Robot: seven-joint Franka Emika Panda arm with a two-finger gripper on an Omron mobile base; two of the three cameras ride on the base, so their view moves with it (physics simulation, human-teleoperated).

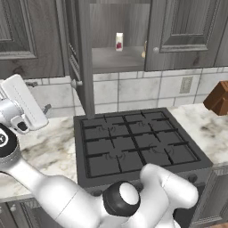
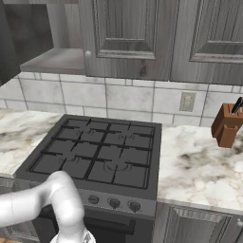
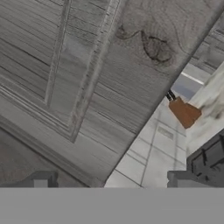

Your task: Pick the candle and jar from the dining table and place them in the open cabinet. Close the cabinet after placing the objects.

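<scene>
**A:** Nearest the base cameras is the white arm [image 1: 58,193], folded low in front of the stove [image 1: 133,142]. In the hand view the gripper [image 3: 113,181] faces a raised-panel door. Its dark tips sit wide apart with nothing between them, so log the jaws as open and empty.

**B:** Where are the task items?

**A:** The cabinet [image 1: 116,60] stands open above the stove, and its door [image 1: 85,67] swings out edge-on towards you. On the plain grey shelf sits a small white carton [image 1: 119,41]. A beige sliver [image 1: 144,50] peeks past the right-hand door, and I judge it to be the candle. I cannot tell where the jar is.

**B:** What is the step in hand?

**A:** Probably closing, if both items are in; check that first. Put the fingers flat on the door's outer face near its round knob [image 1: 76,83], well away from the hinge. Push along the door's arc and do not jab straight in.

**B:** Materials?

**A:** The doors are dark grey grained wood, rigid, with a bevelled frame that could catch a fingertip. The counter [image 1: 44,147] is veined marble, with pale square tiles behind it. A brown knife block [image 1: 218,99] stands well apart on the right.
</scene>
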